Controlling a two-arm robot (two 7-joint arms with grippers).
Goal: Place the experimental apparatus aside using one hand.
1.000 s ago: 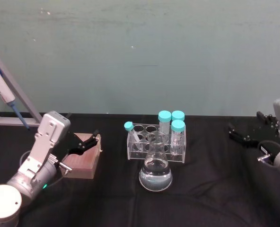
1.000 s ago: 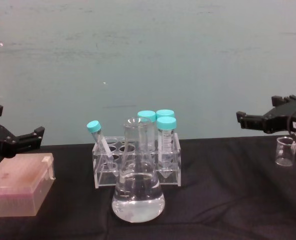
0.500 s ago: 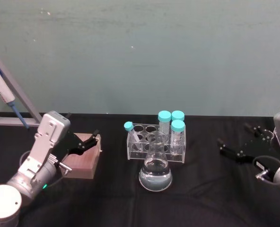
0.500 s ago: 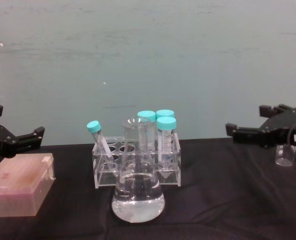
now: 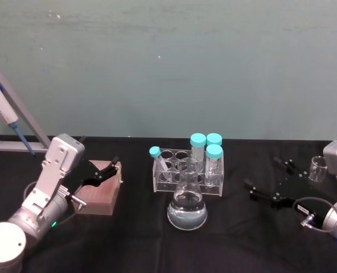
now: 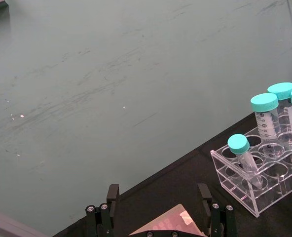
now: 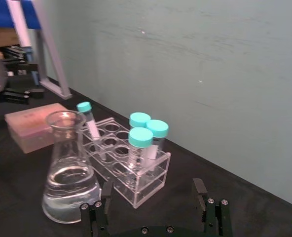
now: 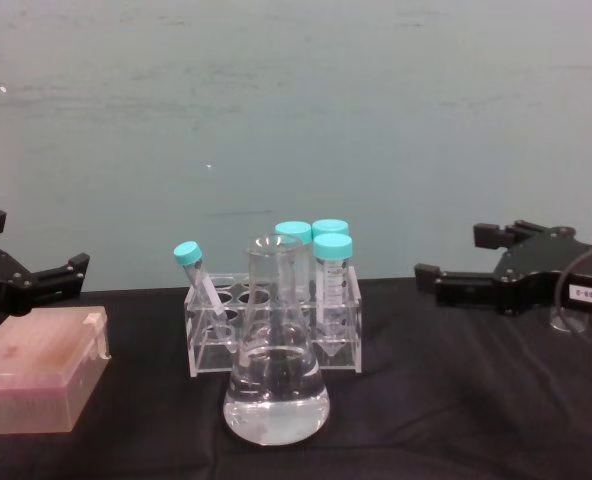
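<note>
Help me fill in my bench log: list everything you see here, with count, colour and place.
conical flask: one, clear, holding clear liquid, front centre
tube rack: one, clear acrylic, just behind the flask
capped tubes: four, teal caps, in the rack; three upright at its right end, one leaning at its left end
box: one, pinkish, left side
beaker: one, clear, far right
pipette: one, white and blue, on a grey stand, rear far left
tablecloth: one, black
left gripper: black, open, over the box
right gripper: black, open, right of the rack, apart from it
</note>
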